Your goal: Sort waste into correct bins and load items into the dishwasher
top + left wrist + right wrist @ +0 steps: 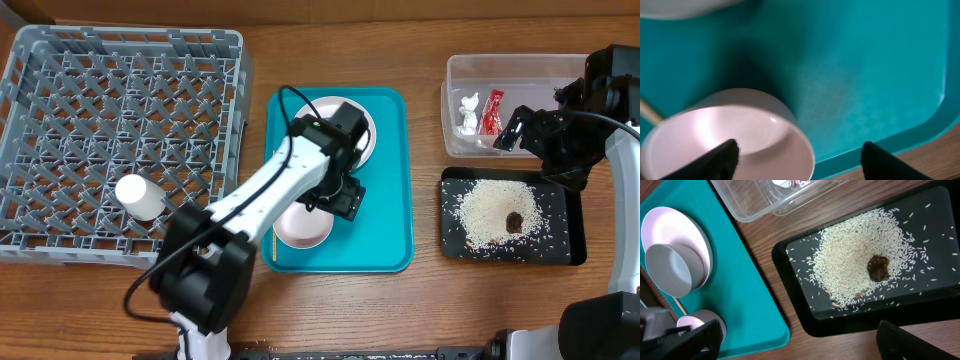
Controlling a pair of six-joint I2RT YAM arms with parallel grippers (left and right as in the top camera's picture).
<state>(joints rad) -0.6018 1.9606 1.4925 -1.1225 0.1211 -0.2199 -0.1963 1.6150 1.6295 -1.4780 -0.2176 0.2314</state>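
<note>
The pale pink bowl (303, 226) stands on the near part of the teal tray (385, 235). My left gripper (345, 198) is open just above it. In the left wrist view one finger is over the inside of the bowl (730, 127) and the other is outside its rim, so the gripper (800, 161) straddles the rim. The grey bowl (352, 140) sits on the white plate (322, 108) at the tray's far end. The white cup (139, 196) lies in the grey dish rack (60, 60). My right gripper (512, 130) is open and empty above the black tray.
The tub holds the white tissue (468, 112) and the red wrapper (491, 112). The black tray (560, 250) holds the rice (485, 212) and the brown lump (515, 222); both also show in the right wrist view (879, 268). A thin wooden stick (649, 112) lies beside the pink bowl.
</note>
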